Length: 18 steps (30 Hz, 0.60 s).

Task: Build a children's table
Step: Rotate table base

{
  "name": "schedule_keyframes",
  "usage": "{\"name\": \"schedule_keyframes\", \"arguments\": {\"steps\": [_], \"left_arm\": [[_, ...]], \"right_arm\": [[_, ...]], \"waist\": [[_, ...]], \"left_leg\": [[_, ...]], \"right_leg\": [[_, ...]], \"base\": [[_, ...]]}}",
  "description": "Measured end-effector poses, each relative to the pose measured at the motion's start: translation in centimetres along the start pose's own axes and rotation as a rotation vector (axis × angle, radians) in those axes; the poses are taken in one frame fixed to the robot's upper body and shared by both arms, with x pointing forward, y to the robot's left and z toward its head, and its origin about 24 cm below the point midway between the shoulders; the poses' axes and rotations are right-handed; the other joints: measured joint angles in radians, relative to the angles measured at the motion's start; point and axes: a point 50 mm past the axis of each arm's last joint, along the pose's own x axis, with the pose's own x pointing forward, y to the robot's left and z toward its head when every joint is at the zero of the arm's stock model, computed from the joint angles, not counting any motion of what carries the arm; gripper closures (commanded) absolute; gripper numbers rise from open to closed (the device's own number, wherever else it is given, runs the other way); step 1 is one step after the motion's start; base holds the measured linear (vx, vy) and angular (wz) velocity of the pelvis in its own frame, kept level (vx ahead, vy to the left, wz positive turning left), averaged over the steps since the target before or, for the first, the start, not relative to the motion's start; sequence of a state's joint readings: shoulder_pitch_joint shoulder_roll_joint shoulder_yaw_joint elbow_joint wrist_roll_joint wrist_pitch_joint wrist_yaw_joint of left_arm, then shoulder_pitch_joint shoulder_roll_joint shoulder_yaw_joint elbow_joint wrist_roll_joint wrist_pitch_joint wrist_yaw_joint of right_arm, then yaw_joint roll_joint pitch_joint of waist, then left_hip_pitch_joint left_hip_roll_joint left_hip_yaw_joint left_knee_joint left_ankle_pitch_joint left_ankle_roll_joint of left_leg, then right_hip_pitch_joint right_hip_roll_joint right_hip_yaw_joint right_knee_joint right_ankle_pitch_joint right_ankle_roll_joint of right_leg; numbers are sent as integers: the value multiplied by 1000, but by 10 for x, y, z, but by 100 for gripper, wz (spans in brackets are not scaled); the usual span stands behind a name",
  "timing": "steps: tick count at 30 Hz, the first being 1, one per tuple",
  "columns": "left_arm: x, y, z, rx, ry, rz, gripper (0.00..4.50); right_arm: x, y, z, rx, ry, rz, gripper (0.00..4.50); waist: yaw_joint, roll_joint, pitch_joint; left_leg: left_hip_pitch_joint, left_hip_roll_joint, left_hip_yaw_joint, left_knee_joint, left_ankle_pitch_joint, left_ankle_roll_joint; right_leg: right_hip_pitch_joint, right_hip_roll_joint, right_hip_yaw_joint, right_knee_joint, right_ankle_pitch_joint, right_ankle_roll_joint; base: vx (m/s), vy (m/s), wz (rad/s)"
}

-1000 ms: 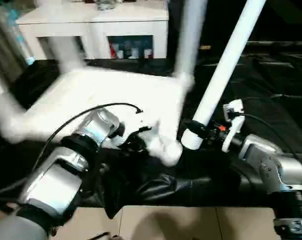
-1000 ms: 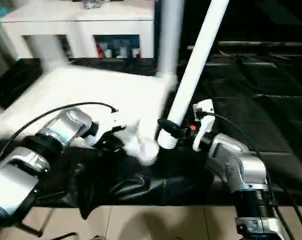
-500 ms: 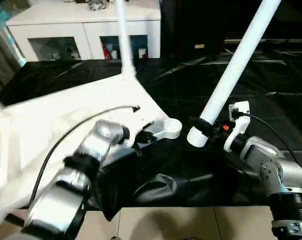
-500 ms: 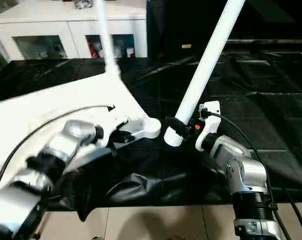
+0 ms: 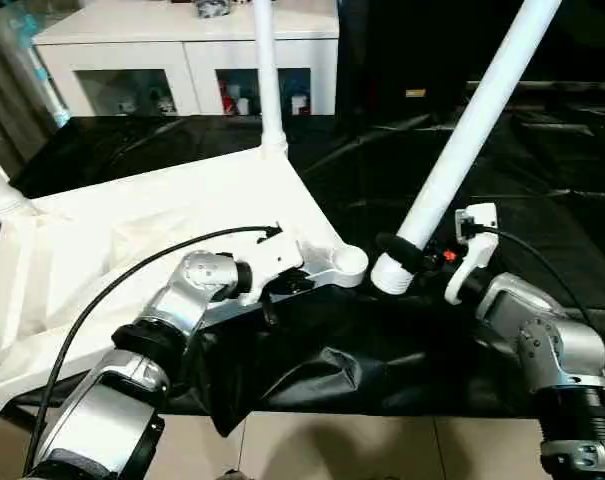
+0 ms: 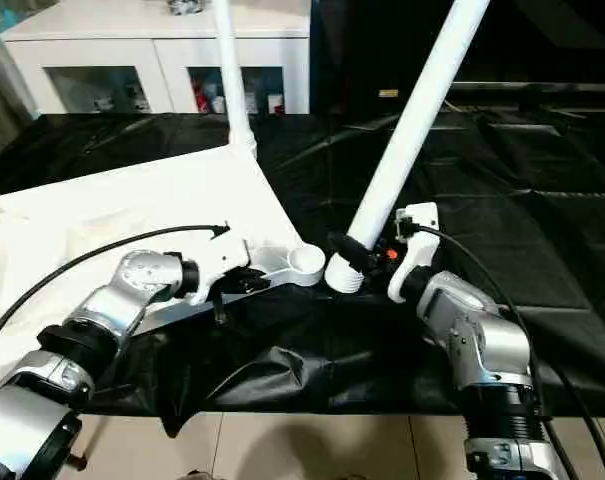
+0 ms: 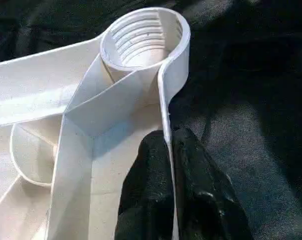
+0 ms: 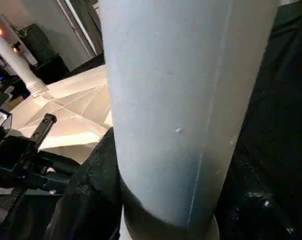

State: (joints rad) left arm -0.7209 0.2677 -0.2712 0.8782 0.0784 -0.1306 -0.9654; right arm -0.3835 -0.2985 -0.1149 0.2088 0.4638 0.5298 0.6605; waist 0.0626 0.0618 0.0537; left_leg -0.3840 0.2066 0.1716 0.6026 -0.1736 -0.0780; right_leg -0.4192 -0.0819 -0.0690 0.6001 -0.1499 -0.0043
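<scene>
Left forearm angled up from lower left of the frame, left pincer (image 7: 168,165) clamped on the rim of the upturned table top (image 5: 132,230) just short of its empty corner socket (image 7: 143,37). Right forearm rising from lower right, right pincer (image 5: 407,255) gripping a loose leg (image 5: 472,130) near its lower end, leg slanting to upper right. Lower end just beside the socket over black-draped worktop (image 5: 542,170). No legible writing.
</scene>
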Motion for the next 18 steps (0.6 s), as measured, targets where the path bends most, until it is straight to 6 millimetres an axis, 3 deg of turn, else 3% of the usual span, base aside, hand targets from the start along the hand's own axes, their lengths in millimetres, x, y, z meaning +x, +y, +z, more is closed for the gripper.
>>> {"name": "schedule_keyframes", "arguments": {"steps": [3,7,13,15,18], "left_arm": [[0,0,7,14,-69,-3,365],[-18,7,15,40,-133,28,362],[-62,29,43,-85,-376,434,362],[-72,19,35,-194,-404,634,362],[-66,-17,-2,-427,-338,819,362]], "right_arm": [[1,2,0,3,0,6,260],[-3,10,3,3,-32,21,260],[-11,11,12,-83,-91,-154,260],[-10,13,16,-138,-156,-262,260],[-15,19,23,-239,-221,-369,260]], "waist": [[1,-6,1],[0,-6,1],[-6,-8,0],[-17,-7,-1],[-20,-13,0]], "left_leg": [[-1,0,0,0,0,0],[-1,0,0,0,0,0],[0,0,1,-1,0,0],[1,0,2,-2,0,0],[-1,1,3,-2,0,1]], "right_leg": [[0,0,0,0,1,-2],[-1,0,1,0,1,-2],[-1,-1,1,0,-1,-1],[0,-1,3,-1,-2,0],[-2,0,1,-1,-7,8]], "base": [[0,0,0],[0,0,0],[0,0,0],[0,0,0],[0,0,0]]}}
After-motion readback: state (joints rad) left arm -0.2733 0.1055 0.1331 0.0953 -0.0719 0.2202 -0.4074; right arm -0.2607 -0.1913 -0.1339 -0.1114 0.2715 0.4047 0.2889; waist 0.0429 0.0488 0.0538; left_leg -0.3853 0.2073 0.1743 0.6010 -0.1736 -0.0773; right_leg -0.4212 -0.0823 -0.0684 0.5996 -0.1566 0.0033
